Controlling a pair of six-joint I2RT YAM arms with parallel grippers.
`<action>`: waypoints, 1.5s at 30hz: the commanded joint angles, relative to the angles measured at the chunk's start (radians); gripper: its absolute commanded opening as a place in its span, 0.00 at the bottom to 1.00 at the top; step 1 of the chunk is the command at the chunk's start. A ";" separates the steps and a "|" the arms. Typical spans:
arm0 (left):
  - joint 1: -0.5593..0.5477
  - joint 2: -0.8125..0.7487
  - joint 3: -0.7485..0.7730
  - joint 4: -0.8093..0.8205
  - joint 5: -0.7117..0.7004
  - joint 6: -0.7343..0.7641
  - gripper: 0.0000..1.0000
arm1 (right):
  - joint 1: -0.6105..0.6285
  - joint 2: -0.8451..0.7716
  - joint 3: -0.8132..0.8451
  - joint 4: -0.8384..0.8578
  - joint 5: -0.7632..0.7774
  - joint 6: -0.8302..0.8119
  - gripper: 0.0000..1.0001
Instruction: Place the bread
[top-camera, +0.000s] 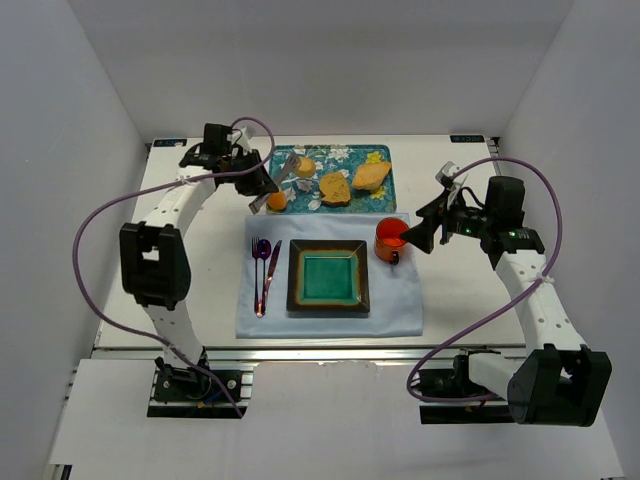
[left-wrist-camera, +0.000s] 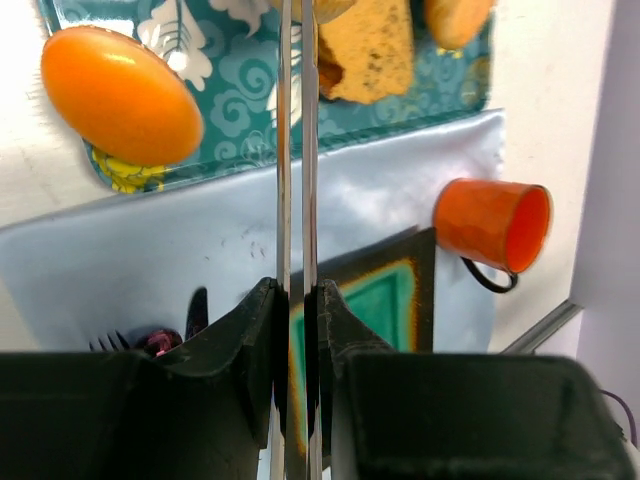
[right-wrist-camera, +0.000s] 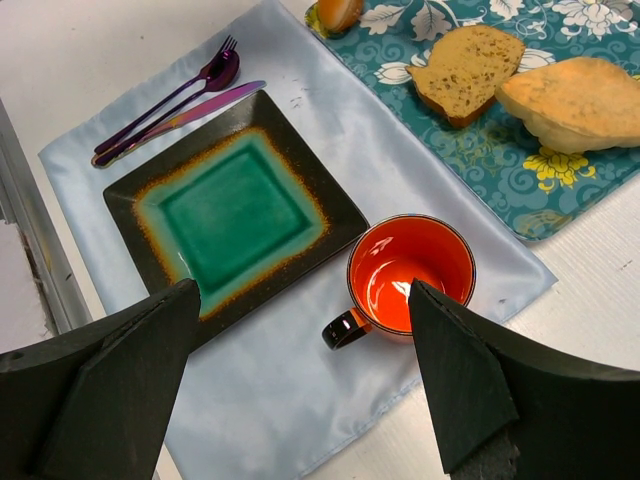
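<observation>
Top view is bright and even, with diffuse light inside white walls. It is sharp all over, with only faint soft shadows under the arms on the bench (top-camera: 215, 270) and a slight wide-angle bend at the edges. In the left wrist view the left claw (left-wrist-camera: 295, 330) is dark, close and soft-focused. The tongs (left-wrist-camera: 283, 200) show streaky mirror glare, the orange roll (left-wrist-camera: 120, 95) has a glossy highlight, and the bench corner at upper left is nearly blown out. The right wrist view is crisp mid-frame, with the right claw (right-wrist-camera: 300, 300) fingers black and blurred in the lower corners. There is satin sheen on the cloth (right-wrist-camera: 300, 400) and soft glare on the plate (right-wrist-camera: 230, 215) glaze and inside the mug (right-wrist-camera: 410, 275).
</observation>
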 joint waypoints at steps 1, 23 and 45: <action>0.009 -0.188 -0.077 0.047 0.074 0.003 0.02 | -0.003 -0.029 -0.009 0.028 -0.026 0.009 0.89; -0.156 -0.518 -0.611 -0.221 0.154 0.272 0.21 | -0.003 0.015 0.039 -0.013 -0.035 -0.002 0.89; -0.156 -0.522 -0.388 -0.140 0.068 0.163 0.48 | -0.004 -0.006 0.014 -0.003 -0.037 -0.002 0.89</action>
